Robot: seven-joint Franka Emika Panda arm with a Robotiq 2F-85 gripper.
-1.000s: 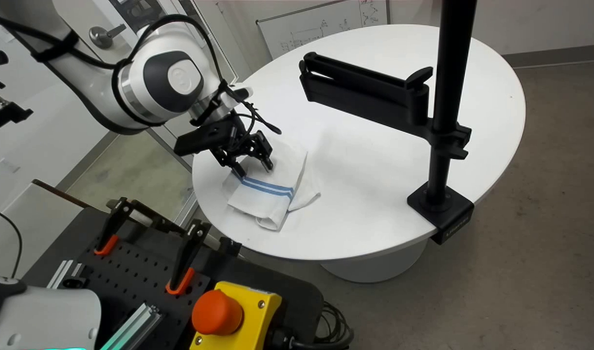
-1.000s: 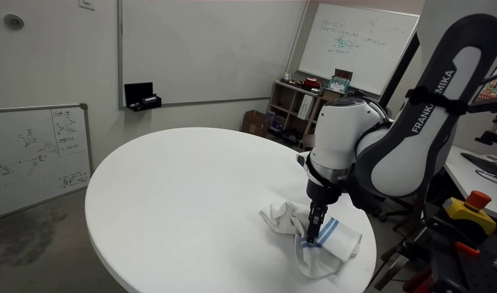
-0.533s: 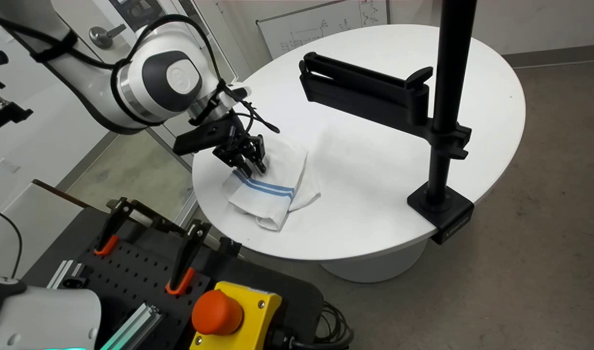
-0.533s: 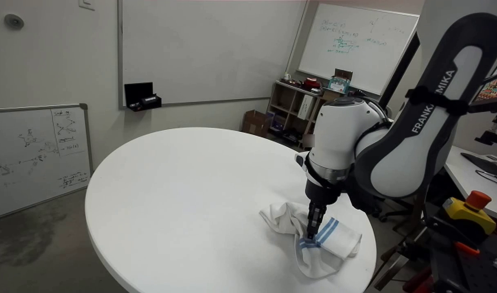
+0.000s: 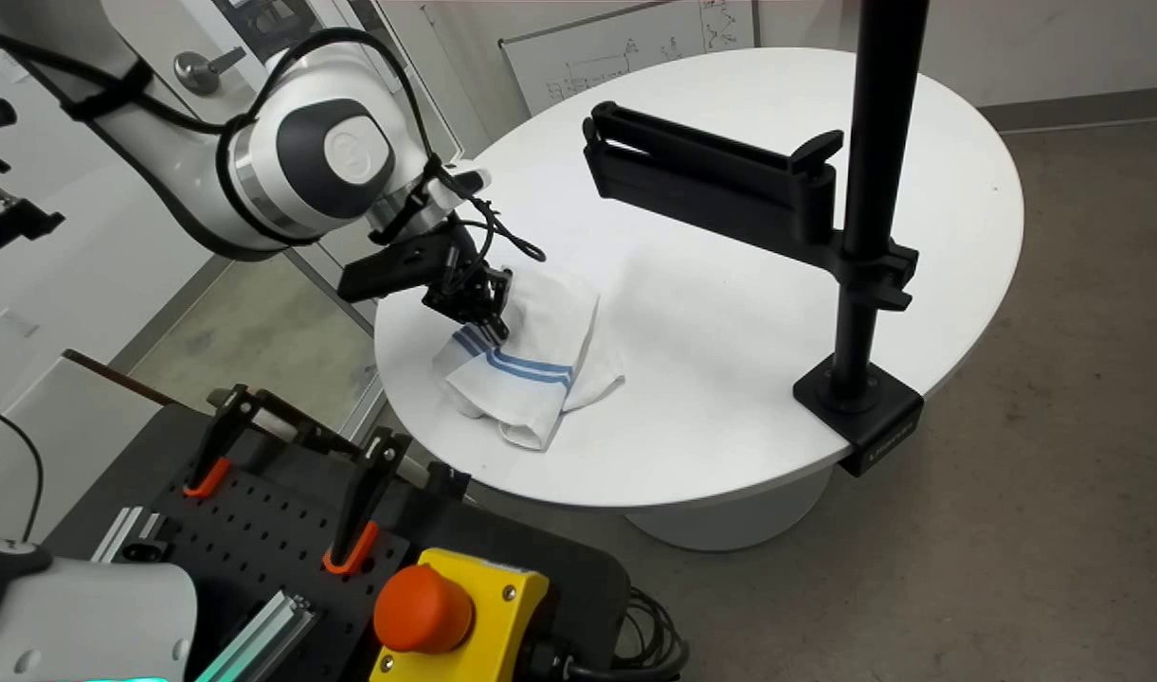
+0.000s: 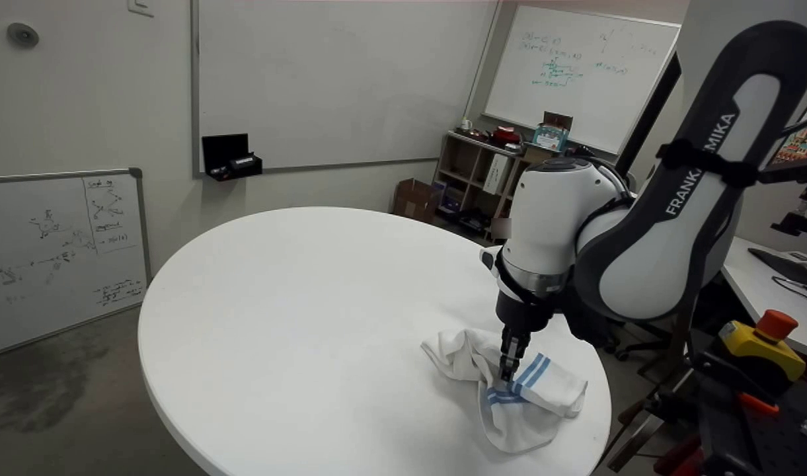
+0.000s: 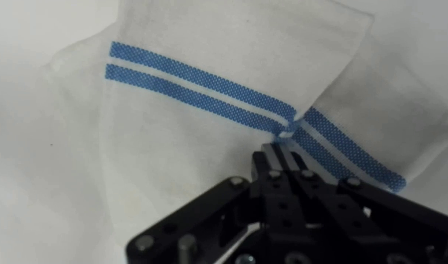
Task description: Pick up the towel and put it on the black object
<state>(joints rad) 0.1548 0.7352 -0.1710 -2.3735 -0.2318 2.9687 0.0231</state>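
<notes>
A white towel (image 5: 554,327) with paired blue stripes lies crumpled and folded near the rim of the round white table (image 5: 711,417). In the wrist view the towel (image 7: 216,40) fills most of the picture, its stripes meeting in a small bunched fold at the fingertips. My gripper (image 7: 277,146) is shut, its fingers almost together, with cloth pinched at the tips. Both exterior views show the gripper (image 5: 498,338) pointing down into the towel (image 6: 552,390), which still rests on the table. The black object, a post with a folded side arm (image 5: 711,194), stands clamped to the table's edge.
A dark bench with a pegboard (image 5: 256,530), orange-tipped clamps (image 5: 355,545) and a yellow box with a red button (image 5: 474,616) stands beside the table. Whiteboards (image 6: 59,258) lean and hang at the walls. A shelf unit (image 6: 472,168) is at the back.
The gripper's fingers have come together from open to shut, gathering the striped cloth between their tips. The stripes now bend toward the fingers. The arm has barely moved.
</notes>
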